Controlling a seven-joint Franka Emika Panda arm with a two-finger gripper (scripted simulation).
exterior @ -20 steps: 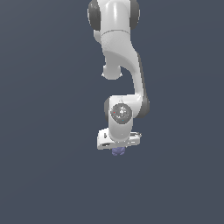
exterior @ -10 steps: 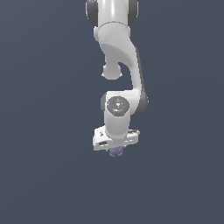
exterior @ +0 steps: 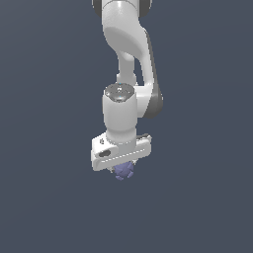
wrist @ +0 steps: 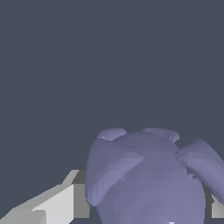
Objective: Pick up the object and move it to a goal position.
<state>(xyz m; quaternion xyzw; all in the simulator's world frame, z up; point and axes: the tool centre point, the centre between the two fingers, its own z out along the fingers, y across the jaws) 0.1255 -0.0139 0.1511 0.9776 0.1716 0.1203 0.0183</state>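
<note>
Jaws of the white gripper (exterior: 123, 170) were squeezed tight on the object (exterior: 124, 171), a small bumpy purple lump. It sat right under the white hand, poking out below it. Up close, the lump (wrist: 148, 179) filled the space between the two grey fingers (wrist: 65, 201). Behind it was only plain dark grey.
</note>
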